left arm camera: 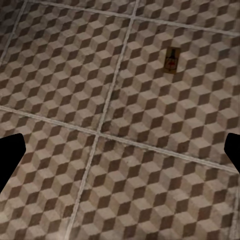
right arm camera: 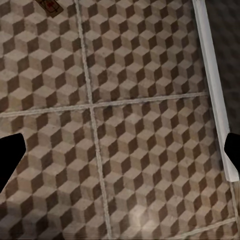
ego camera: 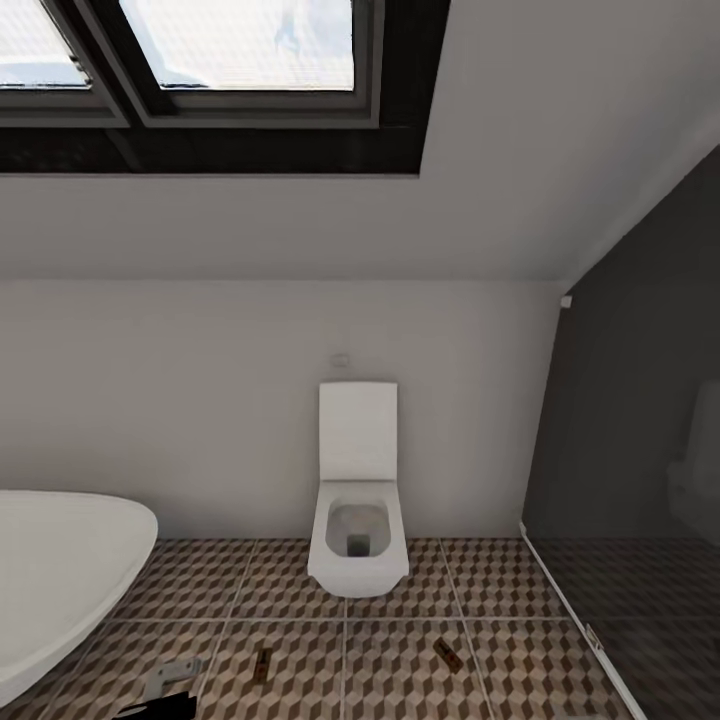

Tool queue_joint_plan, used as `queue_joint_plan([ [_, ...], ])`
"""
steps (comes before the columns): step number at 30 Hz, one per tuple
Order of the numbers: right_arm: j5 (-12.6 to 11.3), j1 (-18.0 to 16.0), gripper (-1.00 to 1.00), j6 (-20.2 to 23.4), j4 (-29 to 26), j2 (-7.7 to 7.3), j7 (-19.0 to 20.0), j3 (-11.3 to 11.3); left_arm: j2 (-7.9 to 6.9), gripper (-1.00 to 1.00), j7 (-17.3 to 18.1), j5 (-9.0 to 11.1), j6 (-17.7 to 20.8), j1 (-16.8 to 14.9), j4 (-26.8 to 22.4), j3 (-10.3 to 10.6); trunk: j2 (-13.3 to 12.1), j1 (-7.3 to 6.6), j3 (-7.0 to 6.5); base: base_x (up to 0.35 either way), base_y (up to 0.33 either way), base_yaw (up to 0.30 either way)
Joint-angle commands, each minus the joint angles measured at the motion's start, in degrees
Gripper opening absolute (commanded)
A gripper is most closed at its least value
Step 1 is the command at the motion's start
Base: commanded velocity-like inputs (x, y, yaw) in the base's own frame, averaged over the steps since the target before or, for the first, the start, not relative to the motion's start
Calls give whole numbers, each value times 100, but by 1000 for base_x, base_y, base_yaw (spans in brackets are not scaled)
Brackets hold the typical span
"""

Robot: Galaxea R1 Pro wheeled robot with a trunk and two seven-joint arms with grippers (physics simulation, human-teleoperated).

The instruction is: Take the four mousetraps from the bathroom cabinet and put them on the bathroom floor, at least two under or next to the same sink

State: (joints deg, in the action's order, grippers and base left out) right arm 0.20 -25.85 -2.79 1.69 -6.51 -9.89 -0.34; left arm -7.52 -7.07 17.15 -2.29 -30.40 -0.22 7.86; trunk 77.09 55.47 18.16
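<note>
Two mousetraps lie flat on the cube-patterned bathroom floor (ego camera: 400, 660) in front of the wall-hung toilet (ego camera: 358, 520). The left mousetrap (ego camera: 263, 664) sits well inside a tile, one tile out from the white bathtub (ego camera: 60, 570). The right mousetrap (ego camera: 448, 655) lies at a slant, nearer the glass shower screen (ego camera: 640, 480). They are well apart from each other, and both rest on the same tiled surface, which meets that part of the task. No sink is visible, so I cannot confirm that either trap lies under or next to one. The cabinet and the other two traps are not seen from here.

In the left wrist view, one trap (left arm camera: 171, 61) lies ahead of the left gripper (left arm camera: 120, 150) with bare tile between them. The dark fingertips (left arm camera: 10, 160) sit at opposite edges of the picture, so the jaws are spread wide and hold nothing. In the right wrist view, the right gripper (right arm camera: 120, 155) is likewise wide apart and empty. A trap (right arm camera: 50, 6) shows at the far edge of that view, and the white screen rail (right arm camera: 212, 90) runs along one side.

Both arms hang low with the grippers pointing down at the tiles. With empty jaws and traps already on the floor, I judge this to be a pause between deliveries. The next step is likely a return to the cabinet. Sink proximity remains unverified.
</note>
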Motion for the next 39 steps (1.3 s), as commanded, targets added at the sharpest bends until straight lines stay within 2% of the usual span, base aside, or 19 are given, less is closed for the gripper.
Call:
queue_joint_plan([
  [1,4,31,100,-31,17,2,-12,-2,3,100,-12,51,-19,-1,3,49,-37,-23,-12,0,0,0],
  [8,6,237,100,-39,19,9,-13,-3,26,100,-10,56,-31,89,4,45,-318,-176,-137,0,0,0],
  [18,8,328,100,-61,23,22,-13,-9,62,100,5,167,-41,483,4,44,-719,-396,-317,0,0,0],
  [30,-7,962,100,-203,24,62,-4,-16,210,100,28,315,-51,1031,4,44,-1200,-660,-532,0,0,0],
  [39,-25,1370,100,-235,24,96,11,-19,379,100,35,330,-60,1379,4,47,-1200,-660,-532,0,0,0],
])
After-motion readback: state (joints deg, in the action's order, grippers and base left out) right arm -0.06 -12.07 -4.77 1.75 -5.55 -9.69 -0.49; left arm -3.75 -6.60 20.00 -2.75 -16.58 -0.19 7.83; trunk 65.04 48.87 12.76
